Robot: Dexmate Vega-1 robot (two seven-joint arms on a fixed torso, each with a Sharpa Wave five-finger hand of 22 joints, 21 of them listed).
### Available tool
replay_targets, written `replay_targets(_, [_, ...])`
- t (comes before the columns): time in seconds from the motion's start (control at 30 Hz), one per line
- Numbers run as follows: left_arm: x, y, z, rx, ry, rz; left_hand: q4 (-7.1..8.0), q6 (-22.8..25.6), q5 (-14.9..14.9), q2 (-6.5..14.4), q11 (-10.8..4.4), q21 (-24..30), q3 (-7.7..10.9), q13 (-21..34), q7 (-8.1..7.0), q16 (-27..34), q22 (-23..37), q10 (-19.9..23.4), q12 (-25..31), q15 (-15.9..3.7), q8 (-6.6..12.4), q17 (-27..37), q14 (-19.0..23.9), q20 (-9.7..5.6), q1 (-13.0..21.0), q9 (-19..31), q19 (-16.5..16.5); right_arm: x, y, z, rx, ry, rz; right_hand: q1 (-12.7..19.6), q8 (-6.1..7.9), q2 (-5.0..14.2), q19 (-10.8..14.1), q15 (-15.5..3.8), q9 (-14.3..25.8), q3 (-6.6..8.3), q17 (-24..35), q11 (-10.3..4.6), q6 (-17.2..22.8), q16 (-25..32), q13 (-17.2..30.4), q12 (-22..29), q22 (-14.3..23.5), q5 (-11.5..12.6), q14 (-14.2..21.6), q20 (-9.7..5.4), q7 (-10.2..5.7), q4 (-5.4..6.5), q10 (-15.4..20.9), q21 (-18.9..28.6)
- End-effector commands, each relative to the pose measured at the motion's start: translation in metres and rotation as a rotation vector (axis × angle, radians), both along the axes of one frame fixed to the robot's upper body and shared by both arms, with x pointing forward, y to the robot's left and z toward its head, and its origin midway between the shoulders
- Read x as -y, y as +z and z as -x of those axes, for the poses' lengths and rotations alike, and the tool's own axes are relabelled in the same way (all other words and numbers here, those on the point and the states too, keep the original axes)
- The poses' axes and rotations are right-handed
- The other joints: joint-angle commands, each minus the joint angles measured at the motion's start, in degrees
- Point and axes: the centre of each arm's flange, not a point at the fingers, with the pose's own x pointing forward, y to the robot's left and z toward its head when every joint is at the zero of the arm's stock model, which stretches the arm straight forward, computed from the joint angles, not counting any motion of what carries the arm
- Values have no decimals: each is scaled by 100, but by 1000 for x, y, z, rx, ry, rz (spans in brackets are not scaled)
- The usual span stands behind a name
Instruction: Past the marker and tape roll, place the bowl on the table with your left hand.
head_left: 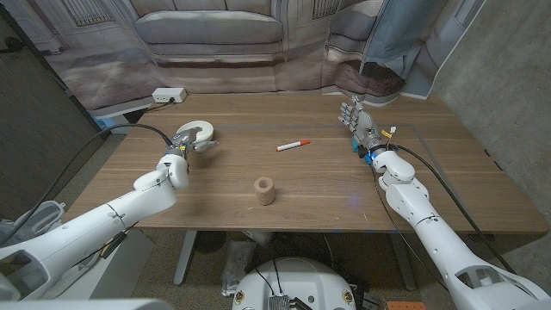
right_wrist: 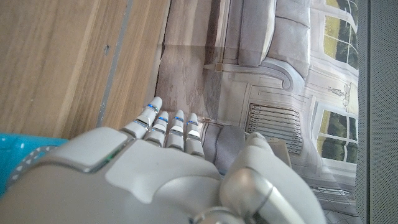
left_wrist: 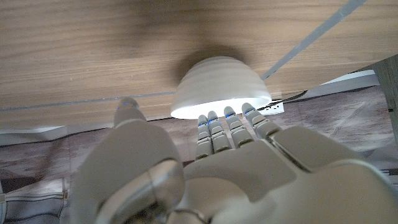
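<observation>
Standing nearest on the wooden counter [head_left: 215, 207], a tan tape roll [head_left: 265, 190] sits upright with its hole facing up, a little left of centre. Beyond it, near mid-counter, lies a marker [head_left: 294, 145], white-bodied with a red cap, angled and well apart from the roll. To the left and about level with the marker, the white bowl [head_left: 197, 133] is at the left hand [head_left: 178, 148], mouth up in the head view; the left wrist view shows the ribbed outer wall of the bowl [left_wrist: 219, 87] with the fingertips [left_wrist: 229, 116] of the left hand [left_wrist: 205, 174] at its rim. The bowl rests on the counter and is not gripped. On the right side, toward the far edge, the right hand [head_left: 360, 123] holds nothing, fingers extended side by side and pointing away from the robot; the right wrist view shows the same hand [right_wrist: 161, 162] with straight fingers [right_wrist: 168, 127] above the counter edge. At the far left corner lies a white power strip [head_left: 169, 95]. Behind the counter hangs a printed backdrop [head_left: 215, 34] picturing a sofa.
</observation>
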Motion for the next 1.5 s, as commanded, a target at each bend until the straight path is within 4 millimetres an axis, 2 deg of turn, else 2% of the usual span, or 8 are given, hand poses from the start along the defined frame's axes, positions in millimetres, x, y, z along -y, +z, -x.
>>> replay_targets(0.03, [5, -1, -4, -3, 44, -34, -96, -78, 56, -34, -41, -25, 3, 21, -26, -11, 18, -30, -15, -197, -23, 17, 47, -210, 165, 28, 50, -1, -3, -1, -4, 1, -6, 0, 13, 1, 40, 15, 10, -27, 20, -4, 39, 14, 29, 6, 30, 14, 51, -234, -20, -14, 56, -10])
replay_targets(0.13, [8, -2, -3, 20, 61, -59, -211, -5, 47, -135, -64, -24, -22, 30, -56, 12, 18, 33, 15, -191, 18, 19, 116, -170, 356, 35, 143, 0, -3, -1, -5, 0, -7, 1, 13, 2, 44, 11, 10, -28, 20, -5, 41, 13, 29, 4, 30, 14, 51, -234, -19, -15, 52, -13])
replay_targets(0.4, [12, -1, -4, 24, 88, -73, -305, 92, 18, -235, -94, -38, -69, 41, -62, 26, 22, 144, 55, -225, 59, 26, 181, -151, 535, 46, 220, 3, -5, -1, -9, -3, -8, 1, 10, 4, 53, 12, 10, -31, 20, -12, 34, 12, 29, 2, 31, 13, 57, -229, -18, -19, 51, -26])
replay_targets(0.7, [15, 1, -11, 5, 70, -76, -321, 257, 0, -217, -169, -50, -92, 48, -130, 46, 29, 271, 92, -305, 111, 39, 252, -211, 635, 53, 283, 5, -6, -2, -11, -4, -11, 3, 11, 8, 62, 14, 10, -32, 20, -29, 38, 12, 29, 1, 32, 13, 65, -229, -17, -23, 53, -37])
replay_targets(1.17, [21, 0, -28, -44, 58, -80, -319, 305, -11, -163, -135, -55, -108, 53, -140, 46, 34, 291, 83, -320, 110, 49, 284, -237, 719, 57, 363, 7, -6, 0, -14, -13, -17, 3, 12, 11, 75, 22, 10, -36, 20, -19, 45, 11, 29, 0, 33, 12, 74, -229, -15, -28, 59, -54])
replay_targets(1.23, [21, 0, -29, -49, 55, -79, -321, 338, -11, -145, -135, -47, -106, 54, -151, 59, 35, 318, 90, -335, 118, 51, 326, -255, 747, 58, 404, 7, -6, 0, -14, -13, -18, 3, 12, 11, 76, 19, 10, -36, 20, -18, 46, 11, 29, 1, 33, 12, 76, -228, -14, -28, 61, -56])
replay_targets(1.33, [22, -1, -31, -58, 55, -77, -325, 406, -15, -113, -119, -33, -106, 55, -144, 68, 36, 374, 103, -404, 135, 49, 377, -380, 803, 59, 488, 6, -6, -1, -15, -12, -17, 3, 12, 11, 76, 22, 11, -38, 21, -9, 47, 10, 29, 2, 34, 12, 76, -228, -17, -29, 67, -62])
replay_targets(1.5, [22, -3, -33, -68, 58, -74, -329, 518, -22, -57, -159, -3, -102, 56, -158, 107, 41, 480, 129, -445, 162, 52, 526, -394, 885, 62, 623, 6, -5, -3, -16, -9, -18, 2, 11, 11, 74, 24, 11, -40, 21, -10, 45, 6, 30, -1, 34, 11, 71, -222, -20, -31, 62, -71])
